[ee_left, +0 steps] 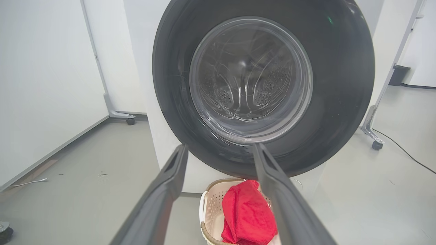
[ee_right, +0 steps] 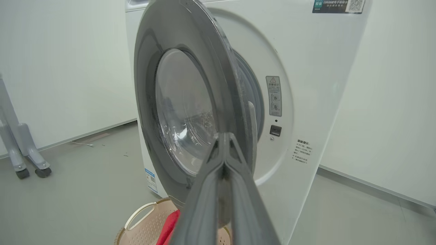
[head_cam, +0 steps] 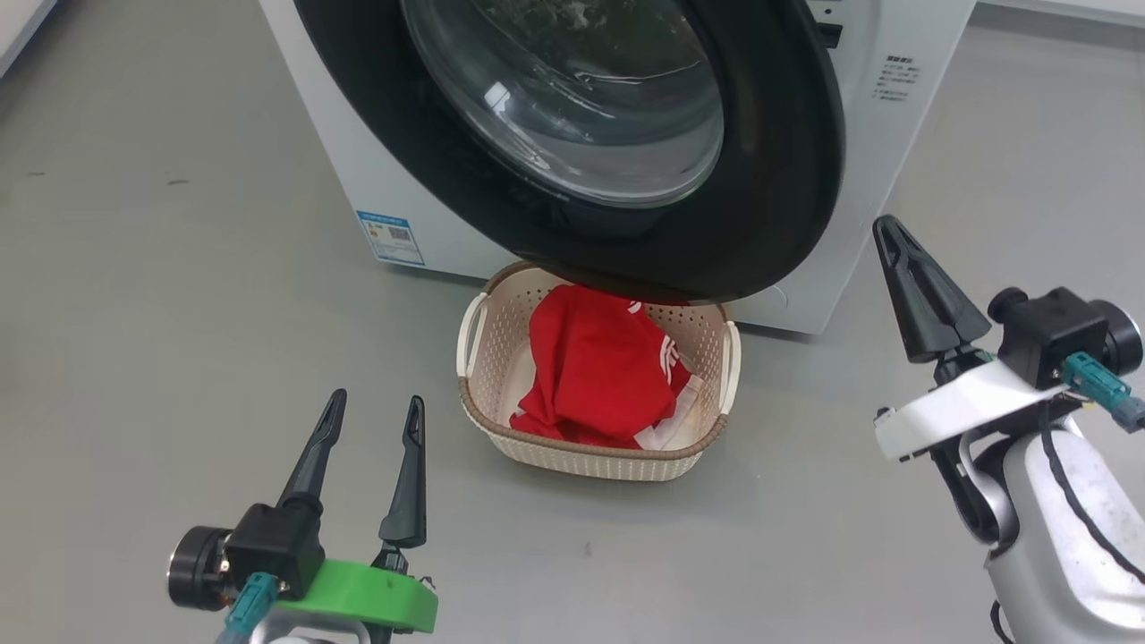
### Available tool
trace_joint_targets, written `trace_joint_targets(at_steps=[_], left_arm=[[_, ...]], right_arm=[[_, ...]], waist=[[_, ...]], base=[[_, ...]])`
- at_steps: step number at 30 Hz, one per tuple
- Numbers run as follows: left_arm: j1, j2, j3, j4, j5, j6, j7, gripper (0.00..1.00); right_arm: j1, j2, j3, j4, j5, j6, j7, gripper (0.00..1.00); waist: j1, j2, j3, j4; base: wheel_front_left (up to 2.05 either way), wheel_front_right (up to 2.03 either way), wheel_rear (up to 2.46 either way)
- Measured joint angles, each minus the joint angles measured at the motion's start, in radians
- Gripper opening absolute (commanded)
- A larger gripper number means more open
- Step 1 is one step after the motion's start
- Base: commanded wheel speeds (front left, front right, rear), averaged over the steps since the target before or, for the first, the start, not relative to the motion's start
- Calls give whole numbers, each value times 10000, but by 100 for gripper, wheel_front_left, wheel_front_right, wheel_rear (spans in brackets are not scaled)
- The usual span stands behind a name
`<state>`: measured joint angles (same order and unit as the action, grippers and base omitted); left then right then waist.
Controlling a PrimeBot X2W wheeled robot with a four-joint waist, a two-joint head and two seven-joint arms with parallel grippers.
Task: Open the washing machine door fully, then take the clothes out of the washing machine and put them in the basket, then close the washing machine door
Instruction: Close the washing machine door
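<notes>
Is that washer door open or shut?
Open, but only partway. The door stands angled away from the washer, with a gap at its latch side.

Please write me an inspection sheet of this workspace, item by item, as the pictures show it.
Surface: grey floor, bare apart from a few small dark marks.
Job's things: washing machine door partly open, standing off the white washing machine; basket on the floor below the door's lower edge; red clothes inside it.
Clutter: nothing seen.
Hands: left hand open and empty, low before the basket; right hand shut and empty, to the right of the door's rim and apart from it.
Cables: black cable on the floor at the right; thin white cord by the left wall.
Surroundings: white walls; wheeled stand legs.
</notes>
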<state>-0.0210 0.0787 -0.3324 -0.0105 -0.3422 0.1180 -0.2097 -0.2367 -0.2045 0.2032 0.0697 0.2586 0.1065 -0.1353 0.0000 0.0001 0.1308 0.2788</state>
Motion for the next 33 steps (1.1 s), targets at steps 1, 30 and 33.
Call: trace_joint_targets(at_steps=[1, 30, 33], left_arm=[[-18, -12, -17, -12, 4, 0, -27, 100], [-976, -311, -865, 157, -36, 0, -337, 100], [-998, -314, -895, 186, -40, 0, -382, 100]], right_arm=[[-177, -29, 50, -2, 50, 59, 69, 0], [-4109, -800, 895, 1676, 1837, 155, 1712, 0], [-4222, -859, 913, 1764, 1927, 155, 1712, 0]], waist=[[0, 0, 61, 84], [0, 0, 1571, 1571], [0, -1, 1580, 1592]], base=[[0, 0, 0], [0, 0, 0], [0, 0, 0]])
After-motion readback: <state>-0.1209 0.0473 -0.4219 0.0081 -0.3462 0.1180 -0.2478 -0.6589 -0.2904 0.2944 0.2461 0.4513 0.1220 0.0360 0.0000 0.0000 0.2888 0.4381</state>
